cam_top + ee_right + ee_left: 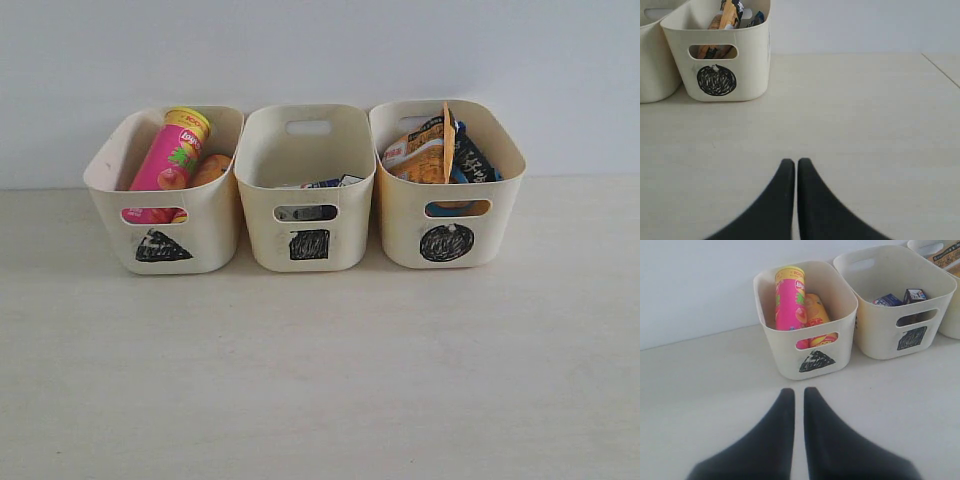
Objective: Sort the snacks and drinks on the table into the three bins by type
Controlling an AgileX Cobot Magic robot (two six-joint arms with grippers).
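Observation:
Three cream bins stand in a row at the back of the table (320, 380). The triangle bin (165, 245) on the left holds the pink tube (172, 152) and the yellow tube (211, 168). In the square bin (310, 245) in the middle lie the two cartons (325, 183), one white and blue (888, 300), one dark (915, 294). The circle bin (447, 243) on the right holds the orange-brown bag (425, 152) and the blue-black bag (472, 160). My left gripper (799, 390) is shut and empty in front of the triangle bin. My right gripper (795, 161) is shut and empty over bare table, off to the side of the circle bin (720, 55).
A pale wall (320, 50) rises right behind the bins. A seam or edge line in the table (940, 67) shows in the right wrist view. Neither arm appears in the exterior view.

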